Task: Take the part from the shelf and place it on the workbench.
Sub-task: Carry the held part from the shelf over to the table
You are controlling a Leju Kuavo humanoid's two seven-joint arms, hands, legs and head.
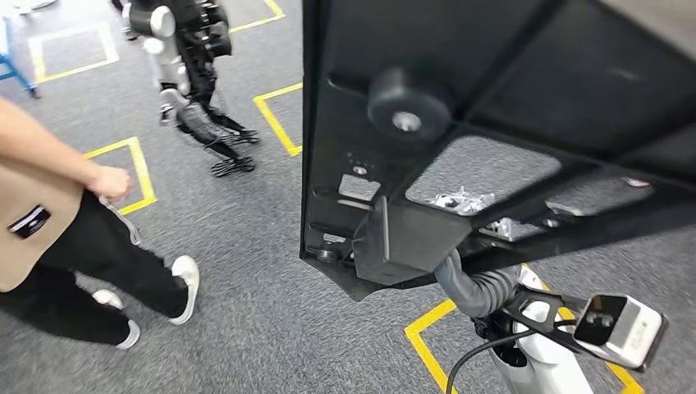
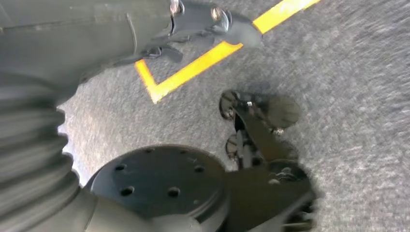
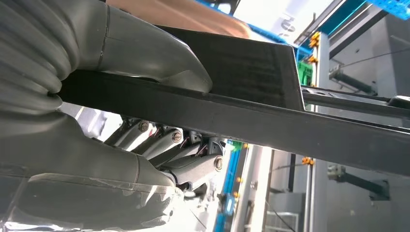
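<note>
1 flat black ribbed part (image 1: pixel 492 98) clamped by right hand (image 3: pixel 145 121) fingers (image 3: pixel 164 145); left hand (image 2: pixel 145 29) unclear.

— Any readable text, labels or numbers?
— None legible. The person's (image 1: pixel 49 222) tan top carries a small dark patch (image 1: pixel 29 222) with a pale mark, too small to read.
— Signs on the floor?
— Yellow tape outlines (image 1: pixel 131 168) on the grey carpet, no lettering in them.
— On the part?
— The black part (image 1: pixel 492 98) shows no print or stamp in the head view; in the right wrist view its edge is plain too.
</note>
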